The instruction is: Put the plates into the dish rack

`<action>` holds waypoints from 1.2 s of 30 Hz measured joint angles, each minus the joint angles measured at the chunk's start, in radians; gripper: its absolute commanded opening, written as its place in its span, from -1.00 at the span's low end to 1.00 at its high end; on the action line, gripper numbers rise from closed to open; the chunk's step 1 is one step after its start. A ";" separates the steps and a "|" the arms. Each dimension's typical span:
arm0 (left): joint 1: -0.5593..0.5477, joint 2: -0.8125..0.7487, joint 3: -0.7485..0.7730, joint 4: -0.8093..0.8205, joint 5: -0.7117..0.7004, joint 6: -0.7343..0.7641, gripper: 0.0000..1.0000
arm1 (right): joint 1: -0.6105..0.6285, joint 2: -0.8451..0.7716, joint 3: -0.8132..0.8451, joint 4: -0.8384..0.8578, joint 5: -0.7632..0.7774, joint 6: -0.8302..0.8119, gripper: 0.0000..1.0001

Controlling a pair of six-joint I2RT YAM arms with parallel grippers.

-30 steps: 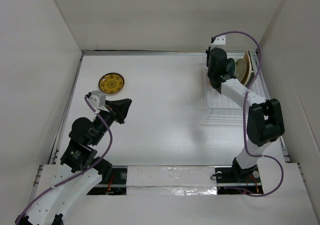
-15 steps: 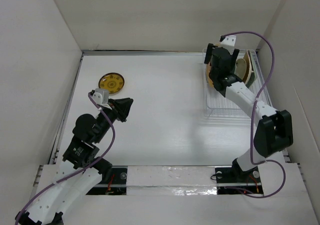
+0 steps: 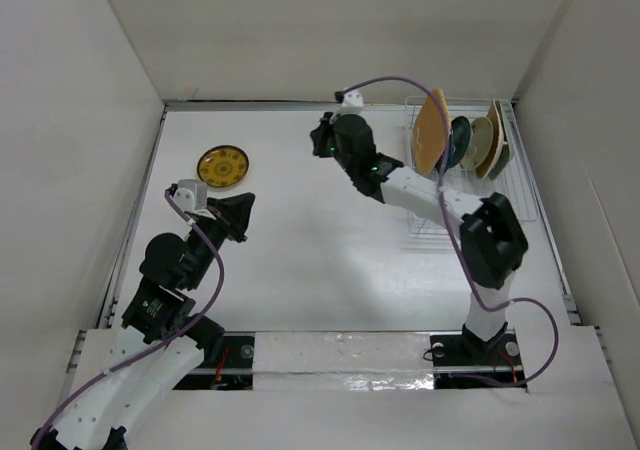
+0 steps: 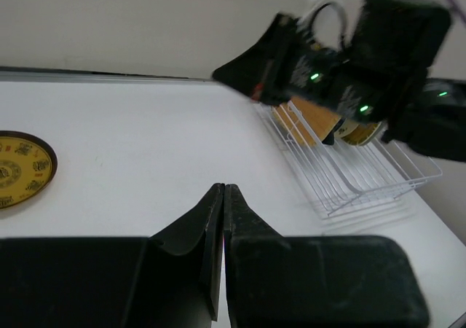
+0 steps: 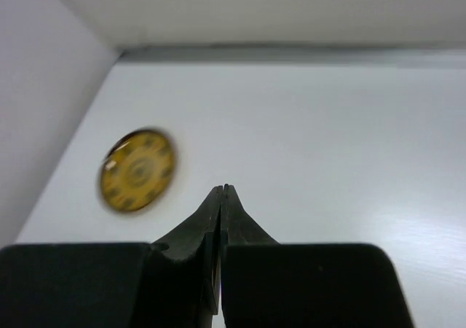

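- My right gripper (image 5: 220, 189) has its fingers pressed together on nothing. In the top view it (image 3: 319, 142) hangs over the far middle of the table (image 3: 330, 260), nose turned left and away from the rack.
- My left gripper (image 4: 222, 188) is likewise closed and empty, high over the table's left half (image 3: 247, 204).
- The yellow plate (image 3: 223, 166) lies flat near the far left corner, the only dish I see outside the rack. It is just beyond the left gripper and well apart from the right one. Both wrist cameras have it in sight (image 5: 137, 169) (image 4: 18, 169).
- The dish rack (image 3: 432, 232) sits at the far right. Plates stand on edge in its slots: a tan plate (image 3: 432, 130) nearest the open table, a teal plate (image 3: 459, 142) behind it, and paler ones beyond. I cannot count them for sure.
- I judge the step in hand to be fetching that last yellow plate.
- The next move calls for parting the fingers, coming down at the plate's rim, and getting one finger under the edge, since it lies flat on a smooth surface.
- The risk I expect is the plate skidding toward the wall instead of lifting.
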 measured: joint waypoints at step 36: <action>0.000 -0.192 0.000 -0.004 0.010 -0.001 -1.00 | 0.128 1.106 1.139 -0.277 -0.262 0.895 -0.31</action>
